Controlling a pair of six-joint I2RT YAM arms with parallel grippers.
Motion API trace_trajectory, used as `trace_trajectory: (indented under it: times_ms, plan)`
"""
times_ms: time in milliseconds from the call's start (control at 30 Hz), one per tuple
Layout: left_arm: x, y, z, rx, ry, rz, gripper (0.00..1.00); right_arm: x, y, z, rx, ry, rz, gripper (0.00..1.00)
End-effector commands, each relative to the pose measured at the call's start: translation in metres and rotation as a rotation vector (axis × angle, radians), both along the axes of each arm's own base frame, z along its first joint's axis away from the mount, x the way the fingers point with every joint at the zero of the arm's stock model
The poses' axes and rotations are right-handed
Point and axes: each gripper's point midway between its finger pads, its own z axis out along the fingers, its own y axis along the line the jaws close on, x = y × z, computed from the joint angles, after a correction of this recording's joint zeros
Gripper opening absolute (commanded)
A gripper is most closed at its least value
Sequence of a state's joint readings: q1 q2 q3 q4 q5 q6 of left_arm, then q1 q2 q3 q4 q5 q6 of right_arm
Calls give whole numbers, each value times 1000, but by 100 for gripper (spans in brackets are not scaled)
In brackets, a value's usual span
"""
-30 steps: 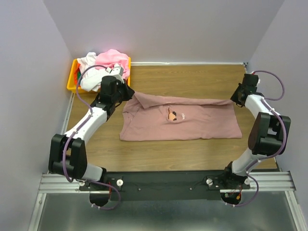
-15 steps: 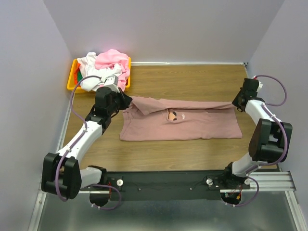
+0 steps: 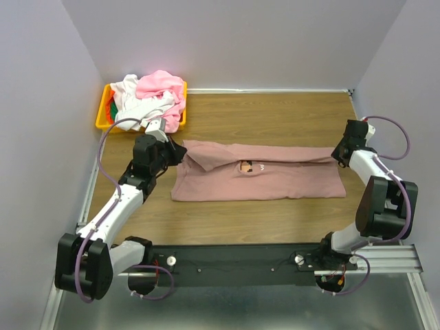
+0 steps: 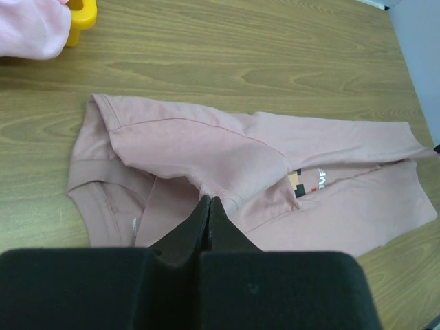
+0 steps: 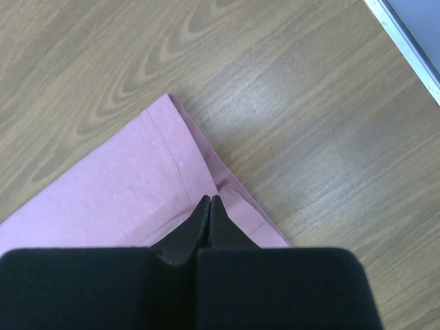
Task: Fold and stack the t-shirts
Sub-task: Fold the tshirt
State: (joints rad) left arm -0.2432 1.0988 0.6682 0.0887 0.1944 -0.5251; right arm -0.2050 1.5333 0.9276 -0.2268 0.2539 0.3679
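The dusty mauve-pink t-shirt (image 3: 275, 182) lies spread across the middle of the table, with its far edge lifted and folded over toward the near side. Its pixel print (image 3: 249, 166) is partly covered by the fold and also shows in the left wrist view (image 4: 306, 182). My left gripper (image 3: 180, 152) is shut on the folded layer at the sleeve end of the shirt (image 4: 206, 148), with the tips (image 4: 210, 199) pinching cloth. My right gripper (image 3: 335, 152) is shut on the shirt's hem corner (image 5: 103, 199), with the tips (image 5: 210, 199) on the hem. The other t-shirts (image 3: 155, 93), light pink, white and green, are heaped in the bin.
The yellow bin (image 3: 103, 122) stands at the far left corner; its corner (image 4: 82, 14) and a light pink tee (image 4: 27, 27) show in the left wrist view. Purple walls close in the table on the left, the right and at the back. A white strip (image 5: 405, 41) marks the table's right edge.
Both grippers have moved toward the near side, pulling the shirt's far edge with them. The fold now covers more of the pixel print. The left arm has drawn back.
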Motion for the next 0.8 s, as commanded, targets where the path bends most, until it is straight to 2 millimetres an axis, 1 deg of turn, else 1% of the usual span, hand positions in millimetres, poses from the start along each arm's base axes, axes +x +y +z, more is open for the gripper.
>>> trace_trajectory:
  times_ms: [0, 100, 133, 300, 333, 367, 400, 433, 500, 533, 567, 667, 700, 733, 767]
  plan:
    - [-6, 2, -2, -5, -9, 6, 0, -7, -10, 6, -30, -25, -61, 0]
    - [-13, 6, -15, -3, 14, 19, 0, -10, -11, 4, -29, -21, -76, 1]
    - [-14, 6, -15, -5, 12, 21, 0, -11, -11, 4, -30, -21, -78, 0]
    - [-20, 7, -29, -13, 43, 29, 0, -17, -11, -1, -29, -12, -91, 1]
    - [-21, 8, -34, -11, 55, 34, 0, -19, -11, -1, -32, -11, -97, 4]
    - [-21, 9, -37, -11, 60, 39, 0, -19, -11, 1, -32, -18, -102, 13]
    - [-21, 10, -41, -7, 69, 47, 0, -22, -12, 7, -37, -37, -110, 46]
    - [-21, 11, -44, -6, 75, 54, 0, -23, -11, 12, -30, -58, -116, 58]
    - [-19, 13, -45, -3, 72, 68, 0, -21, -5, 25, -13, -111, -93, 76]
    - [-17, 17, -48, 7, 76, 89, 0, -18, 7, 38, 16, -161, -51, 80]
    - [-16, 18, -49, 10, 75, 99, 0, -16, 14, 46, 29, -190, -25, 81]
    - [-7, 23, -48, 22, 62, 136, 0, -6, 57, 71, 79, -288, 123, 81]
    - [-5, 24, -50, 25, 66, 142, 0, -3, 81, 76, 98, -308, 196, 80]
    - [-1, 25, -53, 34, 76, 151, 0, -2, 100, 78, 133, -321, 260, 80]
    - [1, 25, -55, 38, 79, 154, 0, 0, 114, 80, 151, -330, 303, 79]
